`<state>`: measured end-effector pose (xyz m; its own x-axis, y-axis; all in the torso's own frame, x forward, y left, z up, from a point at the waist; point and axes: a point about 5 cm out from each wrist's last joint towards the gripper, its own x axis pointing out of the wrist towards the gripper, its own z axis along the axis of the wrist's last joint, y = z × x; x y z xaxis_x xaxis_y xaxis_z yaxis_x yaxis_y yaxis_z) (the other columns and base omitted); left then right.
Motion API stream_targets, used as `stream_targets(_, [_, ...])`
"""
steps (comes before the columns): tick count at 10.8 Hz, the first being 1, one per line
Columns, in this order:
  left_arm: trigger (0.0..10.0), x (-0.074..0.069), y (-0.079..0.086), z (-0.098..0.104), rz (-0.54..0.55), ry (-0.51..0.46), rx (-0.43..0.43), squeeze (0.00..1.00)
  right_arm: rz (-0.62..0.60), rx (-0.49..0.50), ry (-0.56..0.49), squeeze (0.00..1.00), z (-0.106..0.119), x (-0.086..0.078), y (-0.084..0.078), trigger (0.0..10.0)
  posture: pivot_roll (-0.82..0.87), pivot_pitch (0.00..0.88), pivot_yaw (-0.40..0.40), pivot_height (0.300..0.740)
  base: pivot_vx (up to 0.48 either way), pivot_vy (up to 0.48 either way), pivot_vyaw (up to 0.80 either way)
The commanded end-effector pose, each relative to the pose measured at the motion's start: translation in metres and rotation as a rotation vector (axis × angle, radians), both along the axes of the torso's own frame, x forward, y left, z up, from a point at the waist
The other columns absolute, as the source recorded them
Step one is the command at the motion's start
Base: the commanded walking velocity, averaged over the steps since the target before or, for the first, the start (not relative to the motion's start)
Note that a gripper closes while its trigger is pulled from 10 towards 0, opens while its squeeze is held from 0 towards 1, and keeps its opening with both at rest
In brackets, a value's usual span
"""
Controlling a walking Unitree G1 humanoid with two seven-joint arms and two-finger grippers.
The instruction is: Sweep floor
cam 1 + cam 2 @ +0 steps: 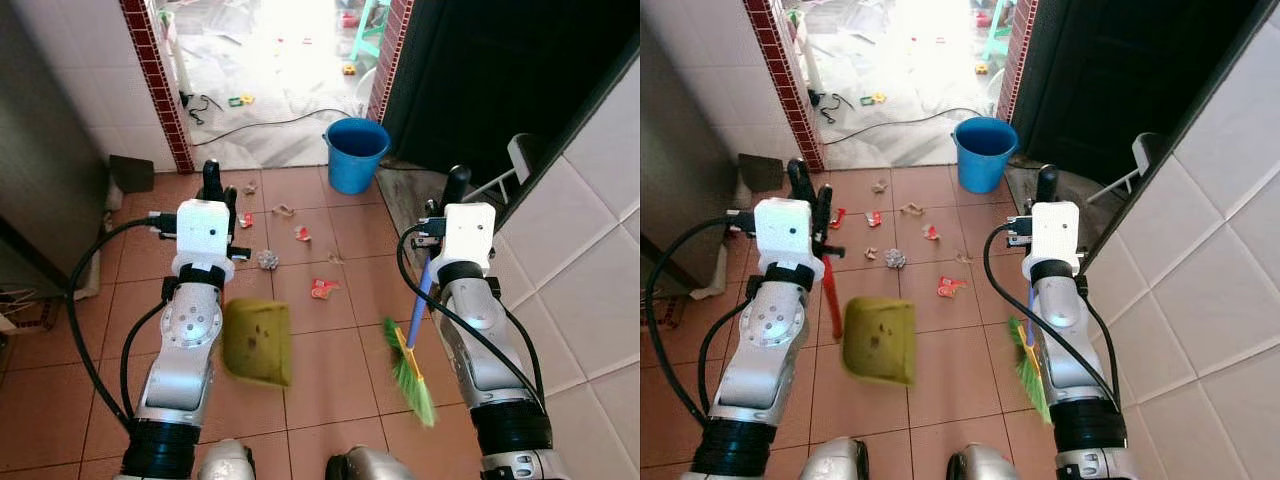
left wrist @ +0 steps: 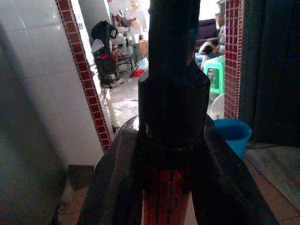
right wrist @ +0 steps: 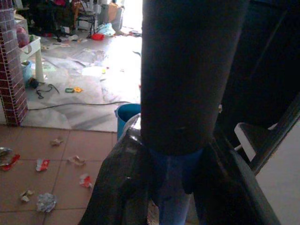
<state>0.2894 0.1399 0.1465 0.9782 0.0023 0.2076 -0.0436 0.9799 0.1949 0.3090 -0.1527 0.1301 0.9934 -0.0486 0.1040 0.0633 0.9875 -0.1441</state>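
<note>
While both arms reach forward over terracotta tile floor (image 1: 330,350): blue bucket (image 1: 356,152) at doorway edge; olive dustpan (image 1: 258,342) low beside left arm, red handle clamped in left gripper (image 2: 171,178); broom (image 1: 409,378), green bristles near floor, blue handle clamped in right gripper (image 3: 171,164); litter scraps (image 1: 322,288) scattered on tiles ahead.

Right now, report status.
Left gripper shut on dustpan. Right gripper shut on broom. Litter ahead; blue bucket beyond.
</note>
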Motion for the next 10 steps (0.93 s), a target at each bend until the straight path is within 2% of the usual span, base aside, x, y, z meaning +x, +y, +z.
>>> stream_targets(1, [10.0,0.0018,0.0004,0.0086,0.006,-0.049,0.004,0.0,0.0,-0.006,-0.044,0.0,0.0093,0.0025,-0.0021,10.0,0.0,0.066,-0.041,0.74,0.0,0.0,0.0])
stream_targets(6, [10.0,-0.0029,0.007,0.0002,0.007,-0.024,-0.067,0.0,0.013,-0.01,-0.049,0.0,0.0065,-0.001,-0.0033,10.0,0.0,0.065,-0.033,0.74,0.0,0.0,0.0])
stream_targets(8, [10.0,-0.0029,0.0058,0.0027,0.001,-0.037,-0.086,0.0,0.04,-0.055,-0.09,0.0,0.0146,0.0009,-0.0023,10.0,0.01,0.068,-0.033,0.74,0.339,0.0,0.0])
stream_targets(10, [10.0,-0.0032,0.0055,0.0026,0.0,-0.037,-0.09,0.0,0.021,-0.049,-0.088,0.0,0.0147,0.0032,-0.005,10.0,0.01,0.071,-0.031,0.74,0.427,0.0,0.0])
